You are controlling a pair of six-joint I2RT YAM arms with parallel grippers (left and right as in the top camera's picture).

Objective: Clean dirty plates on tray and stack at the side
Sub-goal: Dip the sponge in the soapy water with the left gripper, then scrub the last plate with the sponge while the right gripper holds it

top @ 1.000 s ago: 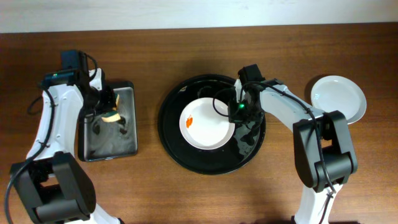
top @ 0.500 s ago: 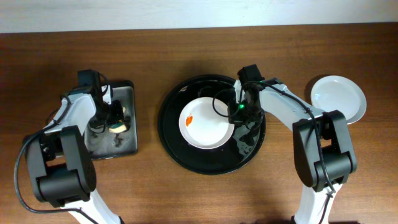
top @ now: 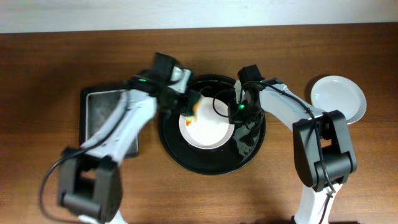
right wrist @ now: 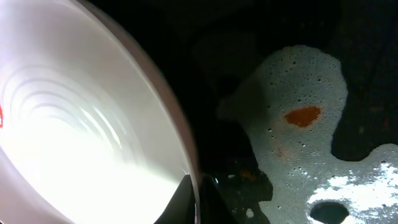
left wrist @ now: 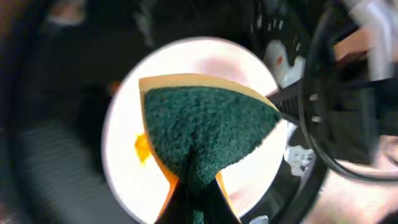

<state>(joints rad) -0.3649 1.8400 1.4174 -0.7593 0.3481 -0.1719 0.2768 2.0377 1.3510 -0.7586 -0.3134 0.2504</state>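
A white plate lies in the large round black tray. My left gripper is shut on a green-and-yellow sponge and holds it over the plate's upper left part. An orange smear shows beside the sponge in the left wrist view. My right gripper is shut on the plate's right rim. White plates sit apart on the table at the right; whether one or a stack I cannot tell.
A rectangular dark metal tray stands left of the black tray. Foam and an orange spot lie on the black tray's floor beside the plate. The table's far edge runs along the top.
My left arm has swung from the metal tray to the right with the sponge and now holds it over the plate. The right arm has not moved.
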